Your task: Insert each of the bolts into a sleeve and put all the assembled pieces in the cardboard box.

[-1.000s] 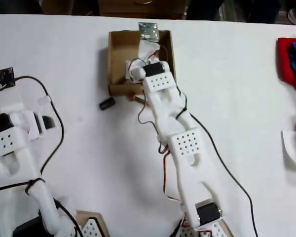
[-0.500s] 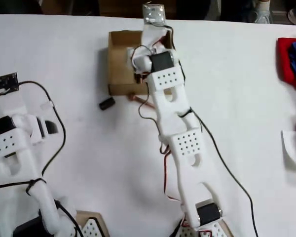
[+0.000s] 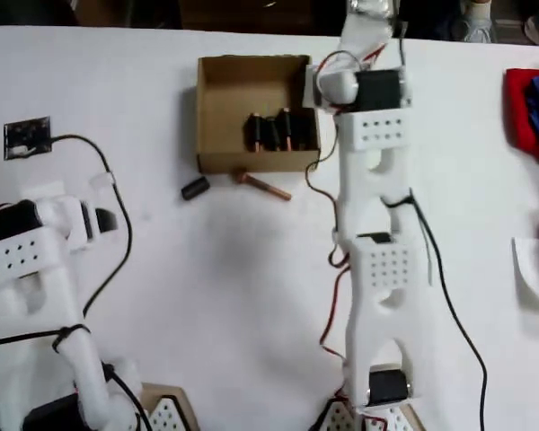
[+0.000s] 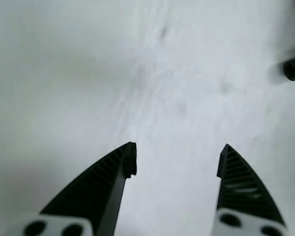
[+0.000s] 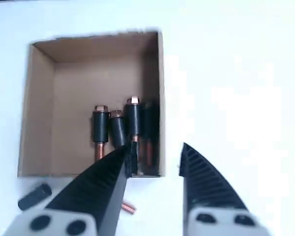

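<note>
Pulling the right hand [image 5: 158,146] up and out of the cardboard box [image 3: 214,108] over the last second, then swinging it off past the box's right wall, as seen from the high view. Held open now, gripping nothing. Leaves four assembled pieces [image 3: 271,132] lying side by side on the box floor, toward the near wall. Reads as a drop-off just completed, so part of the job is banked.

Still to handle: one bare bolt [image 3: 262,185] and one black sleeve [image 3: 195,189], lying on the bench [image 3: 207,296] just outside the box's near wall, close to each other but apart. Well clear of the right hand, with the box's corner between.

Holding the left hand [image 4: 177,146] spread open as well, empty, over bare bench, with the sleeve near the edge of its wrist view. Probably calls next for joining that last pair.
</note>
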Controlling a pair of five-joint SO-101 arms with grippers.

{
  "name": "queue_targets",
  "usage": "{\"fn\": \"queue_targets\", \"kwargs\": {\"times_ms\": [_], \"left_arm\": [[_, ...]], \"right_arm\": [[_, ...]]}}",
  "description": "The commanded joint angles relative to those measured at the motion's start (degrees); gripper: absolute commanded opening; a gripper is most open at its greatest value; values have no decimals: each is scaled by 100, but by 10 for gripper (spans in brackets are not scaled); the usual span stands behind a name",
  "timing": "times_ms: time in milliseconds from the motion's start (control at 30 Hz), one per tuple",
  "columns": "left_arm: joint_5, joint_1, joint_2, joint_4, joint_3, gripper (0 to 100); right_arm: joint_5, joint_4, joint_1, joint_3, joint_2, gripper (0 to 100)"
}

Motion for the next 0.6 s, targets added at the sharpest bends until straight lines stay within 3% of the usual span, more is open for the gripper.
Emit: {"fn": "queue_targets", "kwargs": {"times_ms": [0, 300, 467, 567], "left_arm": [[18, 114, -62, -26, -215, 279], [0, 114, -62, -26, -242, 279], [-53, -79, -62, 18, -321, 279], [-457, -396, -62, 97, -391, 279]], "right_arm": [[475, 154, 22, 1011, -1499, 87], [527, 127, -321, 6048, -4189, 77], [1433, -321, -725, 8018, -4110, 126], [1591, -769, -989, 8378, -3793, 162]]}}
